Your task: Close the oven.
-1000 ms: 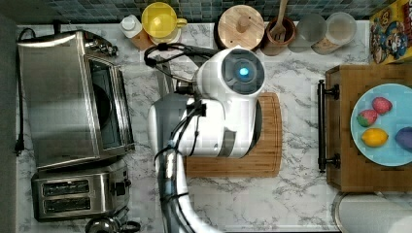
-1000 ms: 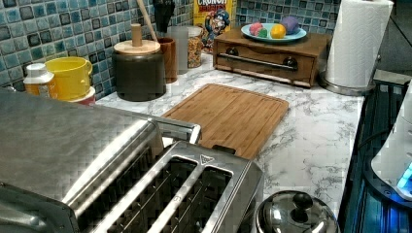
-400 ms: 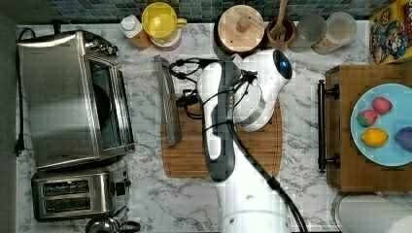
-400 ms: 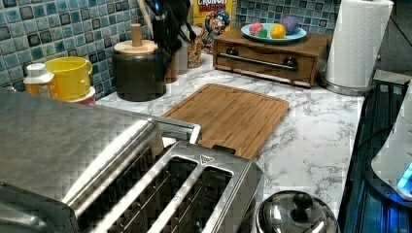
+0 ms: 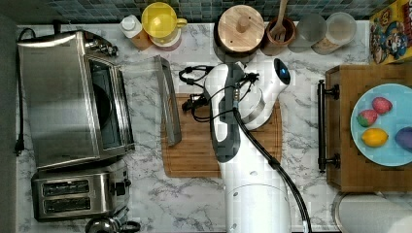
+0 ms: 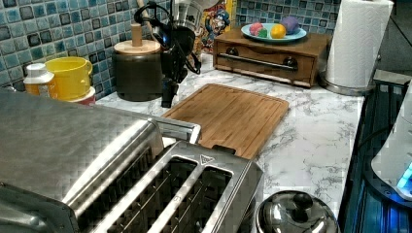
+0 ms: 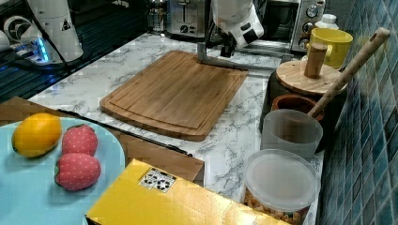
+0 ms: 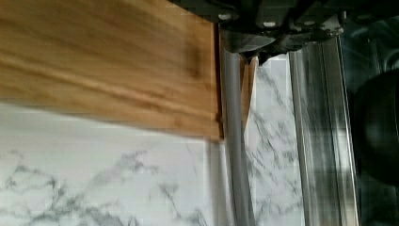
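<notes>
The oven (image 5: 73, 97) is a large steel box at the top view's left, and its glass door (image 5: 141, 104) lies folded down flat on the counter. The door's long bar handle (image 5: 167, 104) rests at the left edge of the wooden cutting board (image 5: 218, 155). My gripper (image 5: 193, 103) hangs just to the right of that handle, over the board's far left corner, fingers pointing down and shut on nothing. It also appears in the left view (image 6: 167, 97) and the right view (image 7: 228, 50). In the wrist view the handle (image 8: 235, 165) runs just past my gripper (image 8: 251, 49).
A two-slot toaster (image 5: 77, 194) stands beside the oven. Along the tiled back wall are a yellow mug (image 5: 160, 19), a dark canister with a wooden lid (image 5: 240, 26) and jars. A wooden box (image 5: 340, 145) carrying a fruit plate stands at the top view's right.
The arm has moved almost straight down. The gripper has come into the left view and dropped near the board's far corner.
</notes>
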Robot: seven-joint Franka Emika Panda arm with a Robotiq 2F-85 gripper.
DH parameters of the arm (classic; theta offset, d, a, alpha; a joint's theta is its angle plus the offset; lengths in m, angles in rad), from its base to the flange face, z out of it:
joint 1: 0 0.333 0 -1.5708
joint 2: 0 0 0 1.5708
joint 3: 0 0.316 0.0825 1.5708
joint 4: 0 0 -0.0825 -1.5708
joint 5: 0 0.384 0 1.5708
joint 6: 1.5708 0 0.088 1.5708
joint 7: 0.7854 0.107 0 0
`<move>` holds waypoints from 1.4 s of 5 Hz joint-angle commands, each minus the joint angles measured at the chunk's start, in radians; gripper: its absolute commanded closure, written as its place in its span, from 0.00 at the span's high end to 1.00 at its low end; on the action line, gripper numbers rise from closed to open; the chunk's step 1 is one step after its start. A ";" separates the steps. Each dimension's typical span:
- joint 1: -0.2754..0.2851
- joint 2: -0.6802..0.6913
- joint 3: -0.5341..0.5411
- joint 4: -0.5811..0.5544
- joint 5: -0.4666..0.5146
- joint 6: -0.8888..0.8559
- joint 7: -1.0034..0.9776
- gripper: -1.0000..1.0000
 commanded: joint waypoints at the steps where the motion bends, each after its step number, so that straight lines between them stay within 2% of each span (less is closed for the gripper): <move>1: 0.021 -0.009 0.060 0.134 0.116 0.151 -0.130 0.00; 3: 0.065 0.045 0.043 0.174 -0.021 0.212 -0.062 0.00; 4: 0.080 0.070 0.045 0.195 -0.043 0.179 -0.014 0.00; 6: 0.074 0.104 0.088 0.252 -0.081 0.027 0.031 0.00; 7: 0.094 0.116 0.086 0.242 -0.071 0.030 0.057 0.00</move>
